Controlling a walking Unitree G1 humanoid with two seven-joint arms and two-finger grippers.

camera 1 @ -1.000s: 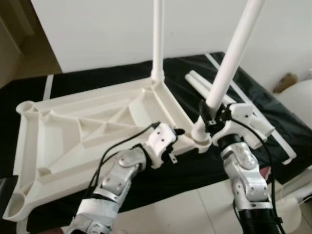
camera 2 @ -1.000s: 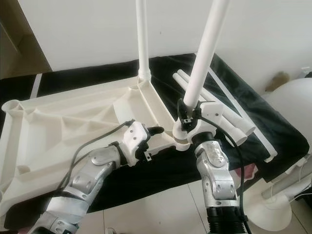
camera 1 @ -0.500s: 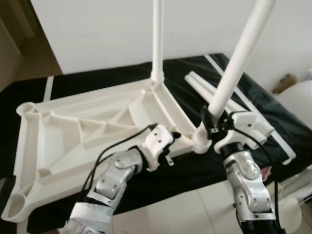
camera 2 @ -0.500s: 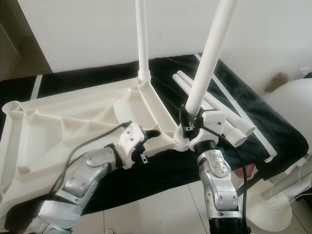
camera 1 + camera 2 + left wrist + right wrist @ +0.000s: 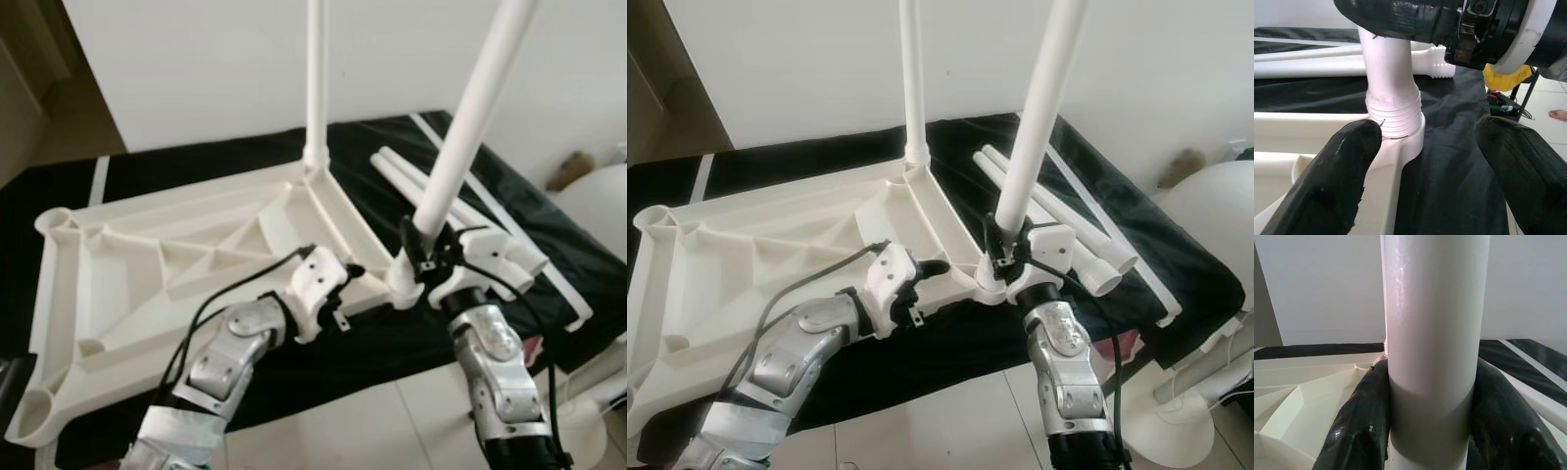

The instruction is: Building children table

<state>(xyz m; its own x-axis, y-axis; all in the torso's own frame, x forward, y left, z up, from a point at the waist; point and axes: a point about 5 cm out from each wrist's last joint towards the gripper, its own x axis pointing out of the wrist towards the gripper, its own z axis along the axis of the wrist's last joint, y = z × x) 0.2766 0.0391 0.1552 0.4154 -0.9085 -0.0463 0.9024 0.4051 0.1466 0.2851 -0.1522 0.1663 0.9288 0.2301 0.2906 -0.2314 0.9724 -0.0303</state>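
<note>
Two grippers: right gripper (image 5: 1004,238) jaws clamped on leg (image 5: 1034,122), seating it in tabletop (image 5: 764,240); left gripper (image 5: 933,266) jaws apart, hovering beside.

Both upright legs (image 5: 315,78) (image 5: 477,98) run off my top edge. Tabletop (image 5: 147,274) near-left corner is cropped, and I can see thread rings still above the socket.
</note>
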